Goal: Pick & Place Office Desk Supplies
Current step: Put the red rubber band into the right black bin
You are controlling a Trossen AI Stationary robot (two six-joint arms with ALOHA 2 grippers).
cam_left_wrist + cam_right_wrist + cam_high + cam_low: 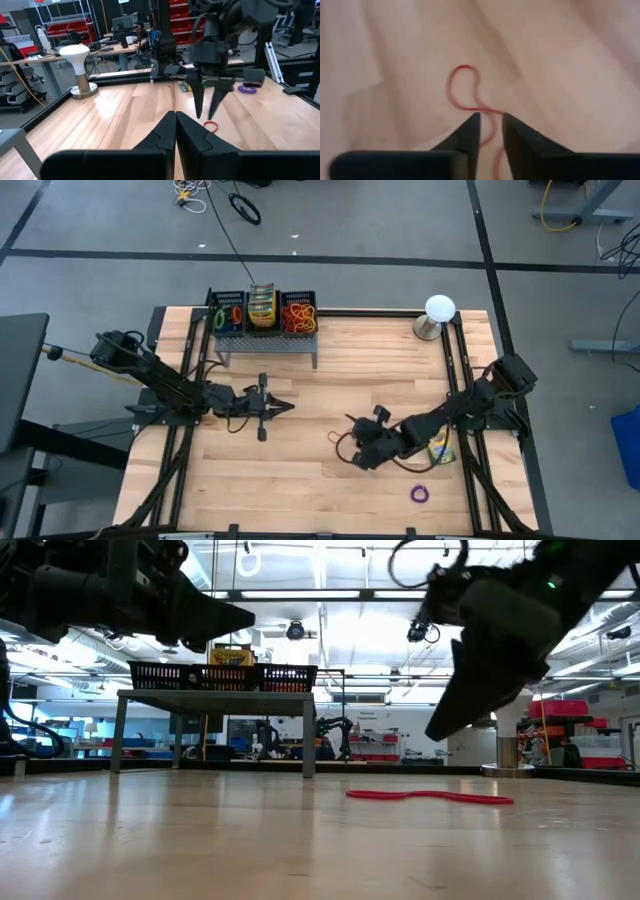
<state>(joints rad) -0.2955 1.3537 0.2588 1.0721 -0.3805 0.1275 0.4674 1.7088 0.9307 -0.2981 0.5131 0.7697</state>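
Your right hand (491,125) hovers over the red rubber band (465,90) lying flat on the counter (300,480), fingers slightly parted astride it. Your left hand (175,131) is closed, empty.

The rubber band (470,95) under the black right gripper (491,124) is red. At five o'clock lies a purple band (420,494); the crayon box (440,448) is yellow and green.

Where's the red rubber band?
The red band lies flat on the table, right of middle, just under the right gripper, whose fingers straddle it.
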